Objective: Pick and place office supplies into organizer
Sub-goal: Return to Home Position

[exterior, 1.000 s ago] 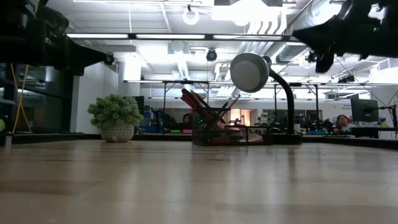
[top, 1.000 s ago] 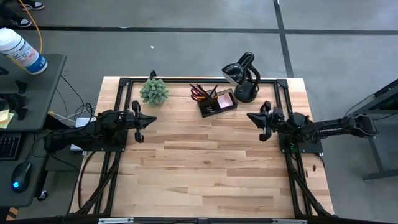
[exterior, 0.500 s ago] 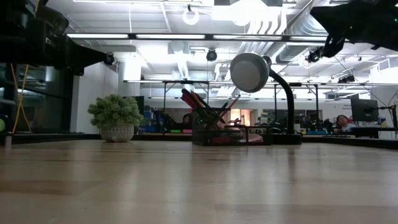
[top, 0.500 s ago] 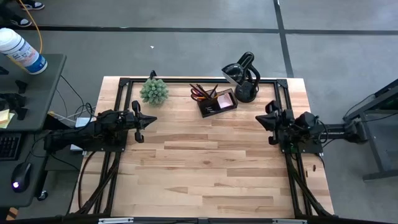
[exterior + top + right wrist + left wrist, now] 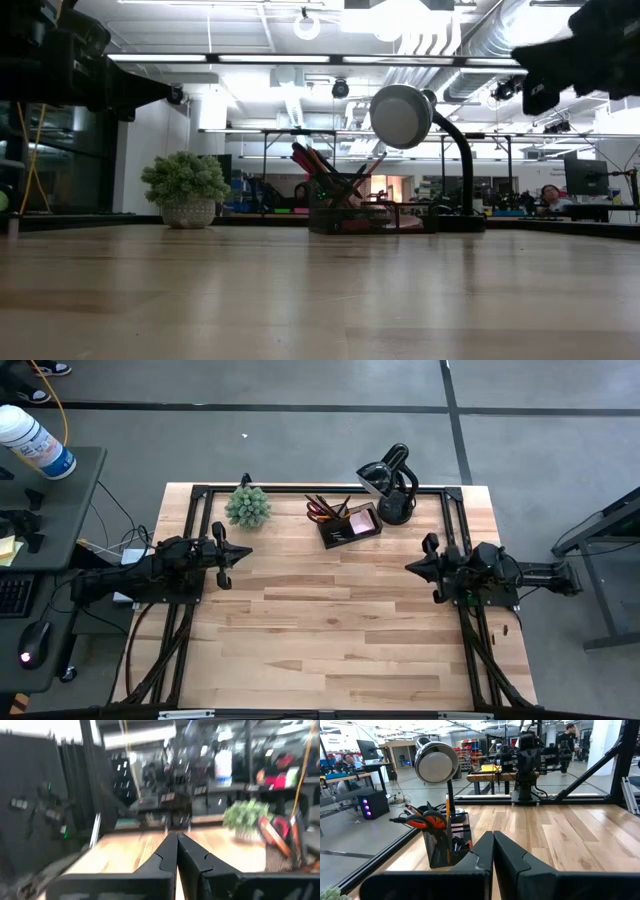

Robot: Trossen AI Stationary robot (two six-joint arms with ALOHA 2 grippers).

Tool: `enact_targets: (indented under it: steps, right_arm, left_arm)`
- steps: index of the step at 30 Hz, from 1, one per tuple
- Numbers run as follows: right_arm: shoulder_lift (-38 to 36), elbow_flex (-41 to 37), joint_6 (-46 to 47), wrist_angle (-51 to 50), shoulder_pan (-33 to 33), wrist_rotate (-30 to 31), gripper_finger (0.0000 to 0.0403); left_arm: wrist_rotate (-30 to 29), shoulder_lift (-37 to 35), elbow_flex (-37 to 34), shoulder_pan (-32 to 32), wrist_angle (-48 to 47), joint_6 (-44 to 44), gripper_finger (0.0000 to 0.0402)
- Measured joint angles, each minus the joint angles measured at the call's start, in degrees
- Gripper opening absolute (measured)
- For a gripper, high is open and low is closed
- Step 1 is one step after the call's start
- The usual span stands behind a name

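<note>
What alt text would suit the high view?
Seen from above, a black organizer holding red-handled scissors and a pink sticky-note pad stands near the wooden table's far edge, between a green plant and a black curved-neck stand. The left gripper and right gripper, both shut and empty, hang at the table's sides, pointing inward.

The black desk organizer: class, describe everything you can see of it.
The organizer is small and black with mesh-looking walls: a taller cup and a lower tray. It stands upright at the far side of the wooden table, between the green plant and the black stand. Red-handled scissors and orange pencils lean out of the cup; a pink pad lies in the tray. The left gripper and the right gripper, both shut, are clear of it.
</note>
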Motion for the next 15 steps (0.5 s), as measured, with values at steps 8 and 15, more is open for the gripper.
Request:
enact_targets:
  steps: [8,15]
  right_arm:
    - [0.03,-0.02,-0.52,-6.52,0.0,0.72,0.0]
    - [0.46,-0.02,-1.94,-7.27,0.0,8.42,0.0]
  left_arm:
    - [-0.02,0.0,0.0,-0.01,0.0,-0.01,0.0001]
    - [-0.02,0.0,0.0,0.0,0.0,-0.01,0.0001]
